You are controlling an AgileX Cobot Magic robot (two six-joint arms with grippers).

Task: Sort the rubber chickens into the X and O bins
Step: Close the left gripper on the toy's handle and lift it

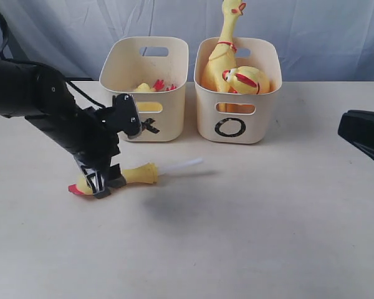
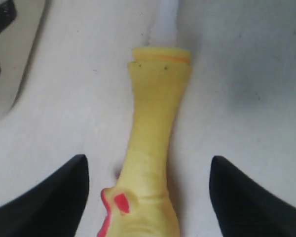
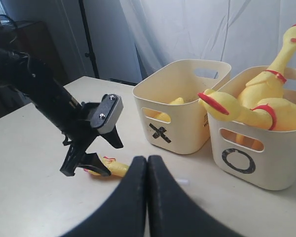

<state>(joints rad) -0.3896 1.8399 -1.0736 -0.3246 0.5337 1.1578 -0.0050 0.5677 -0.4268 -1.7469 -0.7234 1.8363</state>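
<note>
On the table, just in front of the X bin, a head-and-neck chicken piece is laid flat. In the exterior view the red-beaked head is pointed left and the cut neck end right. A white tube is poked out of that neck end, so yeah, clearly not a whole one.

The left gripper is brought right down over the head end. Its jaws are spread wide, one on each side of the neck, and a gap is seen on both sides in the left wrist view, so nothing is gripped.

Behind it, the X bin and the O bin are set side by side, nearly touching. A few yellow bits with red feet are seen low inside the X bin. The O bin is stuffed: a whole chicken is stood upright with its head well above the rim, and a second chicken is curled up beside it.

The right gripper is kept well apart from all this, off to the right. Its fingers are pressed together with nothing between them. Everything is backed by a pale curtain.
</note>
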